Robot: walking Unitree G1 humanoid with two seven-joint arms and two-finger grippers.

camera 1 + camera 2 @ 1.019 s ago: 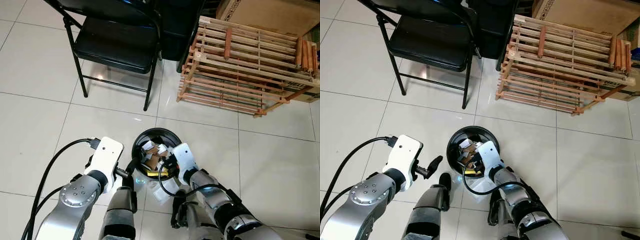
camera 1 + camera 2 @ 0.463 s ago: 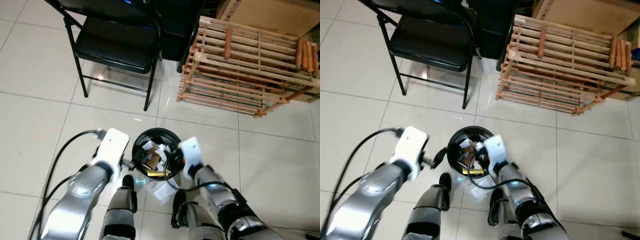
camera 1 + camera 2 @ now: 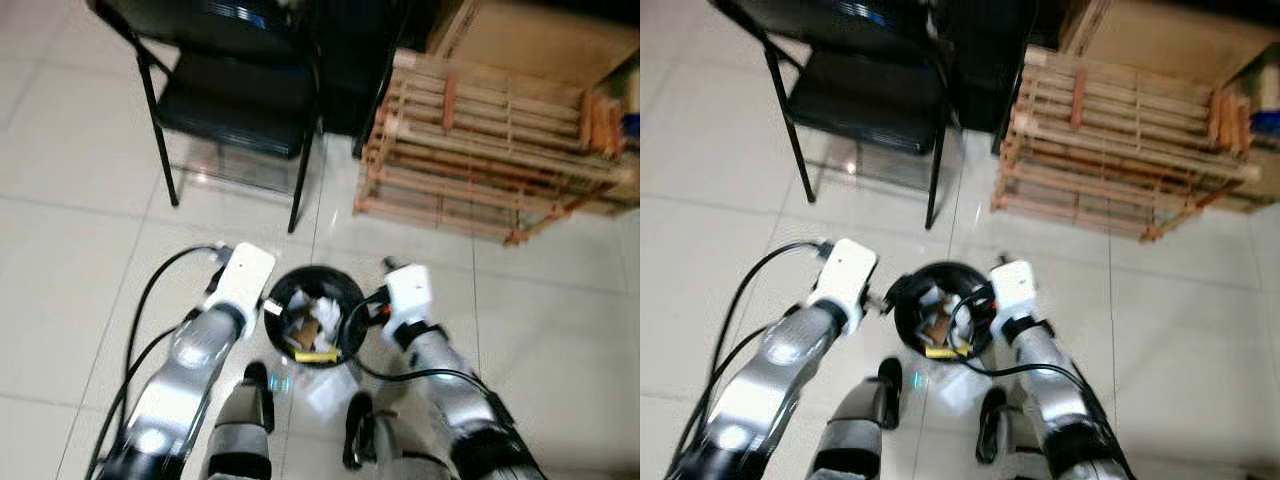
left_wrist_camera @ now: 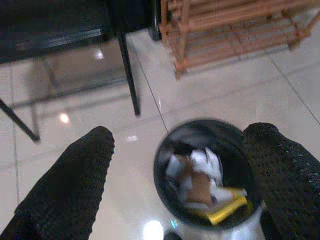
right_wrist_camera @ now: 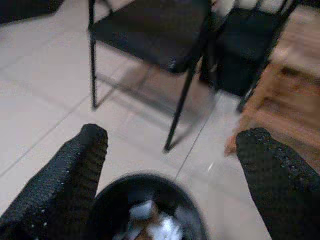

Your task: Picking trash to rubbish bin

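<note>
A black round rubbish bin stands on the tiled floor just ahead of my feet. It holds crumpled white paper, a brown cardboard scrap and a yellow piece. My left gripper is open at the bin's left rim, and the left wrist view has its fingers spread wide with the bin between them. My right gripper is open at the bin's right rim, holding nothing. In the right wrist view the bin's rim lies under the spread fingers.
A white scrap of paper lies on the floor between my feet. A black folding chair stands behind the bin. At the back right are a slatted wooden rack and a cardboard box. Open tile lies to both sides.
Both arms have moved forward. The right gripper has swung from over the bin to its right rim, and the left gripper has closed in on the left rim. The picture is now blurred.
</note>
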